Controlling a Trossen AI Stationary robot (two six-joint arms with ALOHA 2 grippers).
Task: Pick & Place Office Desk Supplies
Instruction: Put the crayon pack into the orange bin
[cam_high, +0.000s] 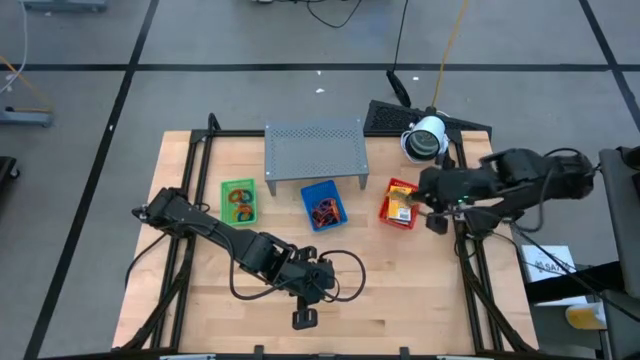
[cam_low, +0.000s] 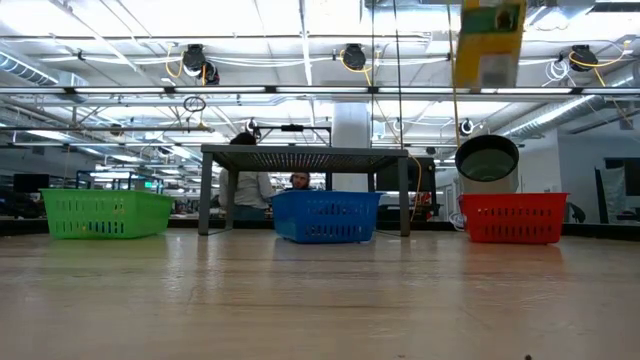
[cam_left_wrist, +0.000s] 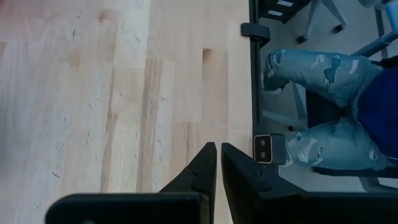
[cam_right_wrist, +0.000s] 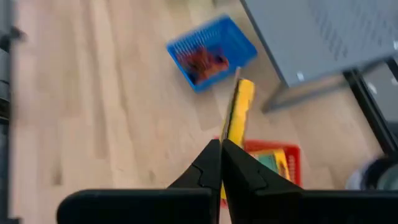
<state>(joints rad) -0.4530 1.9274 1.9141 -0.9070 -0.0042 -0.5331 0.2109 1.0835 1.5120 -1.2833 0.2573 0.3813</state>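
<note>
Holding: your right gripper (cam_right_wrist: 220, 144) has its fingers pressed together on a yellow packet (cam_right_wrist: 239, 115), pinched edge-on and raised above the red tray (cam_right_wrist: 273, 158).
Packet from table height: you see it hanging high in the low view (cam_low: 488, 42), above the red tray (cam_low: 513, 217) and clear of it.
Right arm: in the high view its gripper (cam_high: 432, 203) sits over the table's right edge, just beside the red tray (cam_high: 384, 212), which already carries yellow packets (cam_high: 403, 205).
Left gripper: yours is held well above the table near the front edge of the table (cam_high: 400, 290), fingers (cam_left_wrist: 199, 171) nearly together with only a thin slit between them, nothing in them; high view (cam_high: 305, 318).
Blue tray: centre of the table (cam_high: 324, 205), reddish rubber bands (cam_high: 323, 209) inside.
Green tray: left of the blue one (cam_high: 238, 201), small orange items in it; you cannot tell which.
Grey shelf: perforated, standing behind the trays (cam_high: 314, 147).
Beyond the table: a person's legs in jeans (cam_left_wrist: 323, 106) show past the table edge in the left wrist view.
</note>
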